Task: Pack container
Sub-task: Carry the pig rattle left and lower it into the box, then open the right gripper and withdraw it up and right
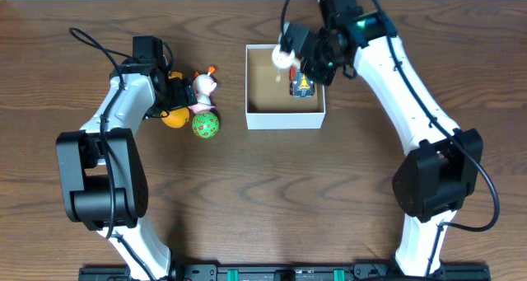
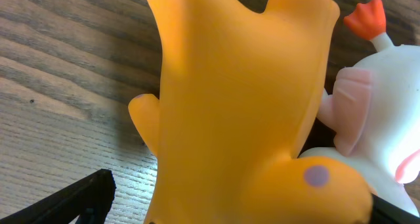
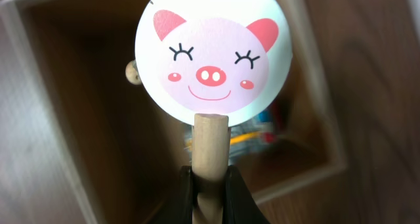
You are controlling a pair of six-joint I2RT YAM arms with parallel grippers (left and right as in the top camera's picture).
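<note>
So far, the packing looks partly done. The square, shallow container (image 1: 285, 119), white-walled with a brown cardboard inside, already holds one small yellow, blue and red toy (image 1: 303, 86) near its far corner on the right arm's side.

The right gripper (image 3: 210, 191) is clamped on the pale wooden stick of a round white drum toy with a pink pig face (image 3: 213, 56). It hangs over the container's inside, not yet set down.

Three toys lie outside the container, on the left arm's side:
- a soft orange rubber figure (image 1: 173, 118)
- a white figure with an orange top (image 1: 204, 85)
- a green spotted ball (image 1: 206, 124)

The left gripper (image 1: 179, 96) stands fully spread right at the orange figure, clamping nothing as far as the pictures show.

I judge that the pig drum's release comes next, then the three outside toys.
</note>
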